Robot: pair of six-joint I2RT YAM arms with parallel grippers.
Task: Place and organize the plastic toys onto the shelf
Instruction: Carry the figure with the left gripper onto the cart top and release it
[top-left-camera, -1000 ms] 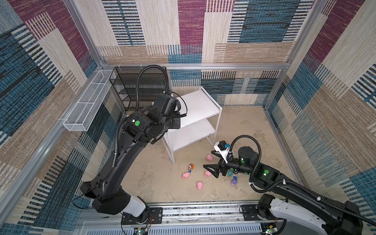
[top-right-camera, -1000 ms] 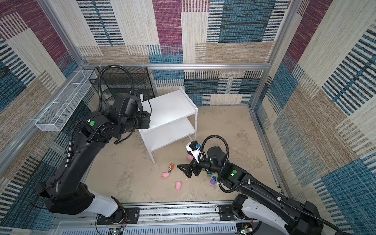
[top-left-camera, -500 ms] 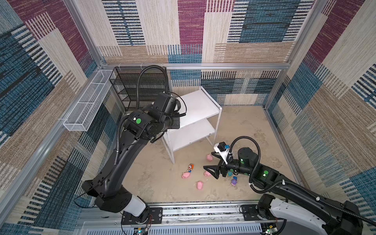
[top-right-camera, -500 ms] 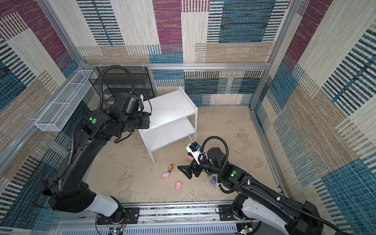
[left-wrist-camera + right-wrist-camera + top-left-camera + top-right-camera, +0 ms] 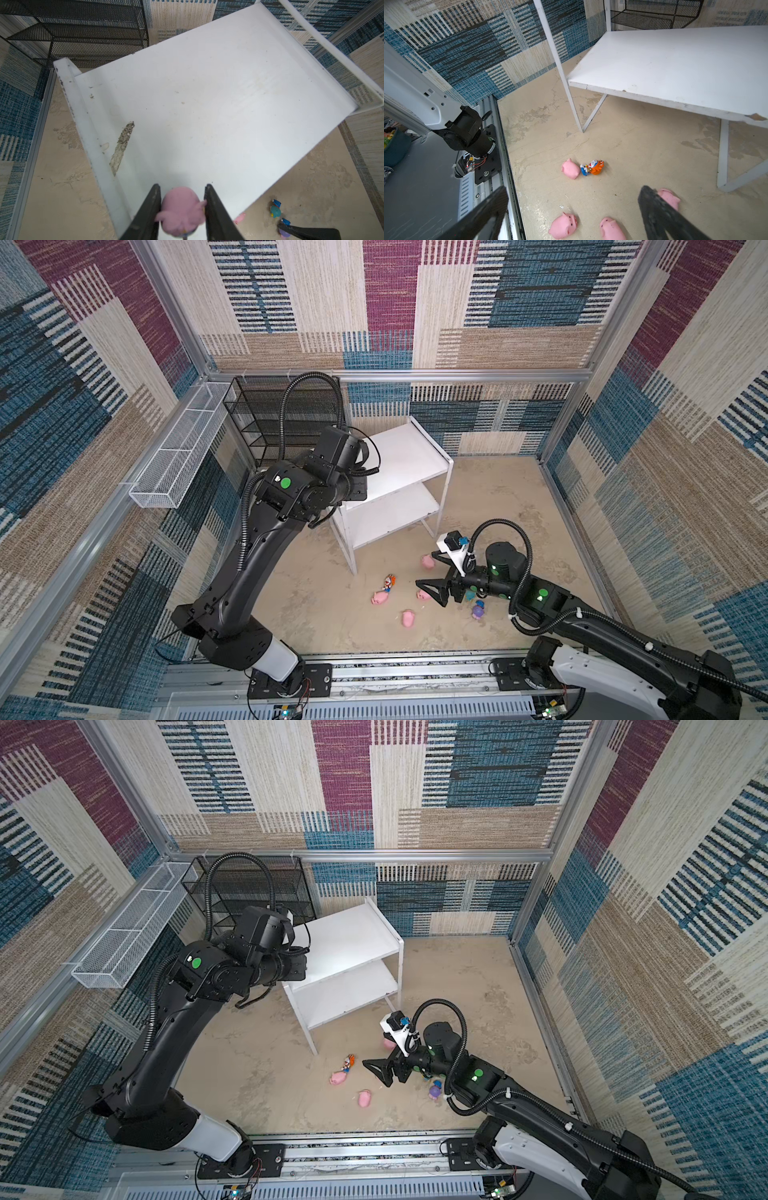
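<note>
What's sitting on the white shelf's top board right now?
Only a pink toy, flanked by the left gripper, at the edge of the top board. Whether it touches the board is covered.

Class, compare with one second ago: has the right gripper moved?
No. The right gripper hangs at the same spot, open, relative to the shelf and the pig beside it.

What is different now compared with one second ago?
The left gripper opened slightly over the top board of the shelf, with the pink-hooded toy between its jaws. The right gripper, open, and the pink pigs below it stayed put.
</note>
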